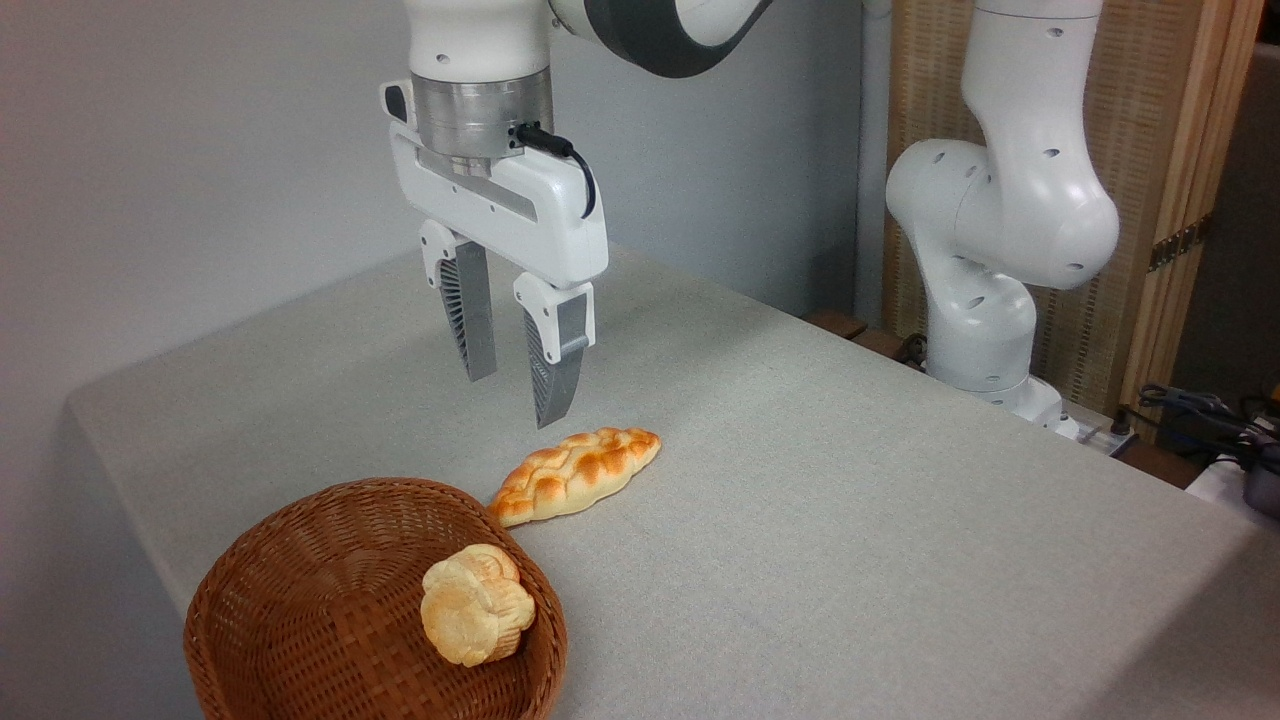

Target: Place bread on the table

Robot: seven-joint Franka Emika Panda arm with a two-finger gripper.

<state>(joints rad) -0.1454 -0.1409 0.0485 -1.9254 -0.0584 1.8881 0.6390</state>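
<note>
One bread [476, 618] lies in the wicker basket [300, 560], below and in front of the pincer [510, 398], which hangs released and empty above the tabletop [850, 500]. Approach step; next, descend to the braided bread on the table and grasp.

The bread [475, 605] sits inside the wicker basket [300, 560], a small round bun, pale golden and lumpy, its lobed flower-like top tipped toward the upper left. It leans against the basket's right inner wall, close under the rim. The table [850, 520] spreads wide beneath, flat and covered in light grey woven cloth, its near-left corner carrying the basket with the bun inside.
</note>
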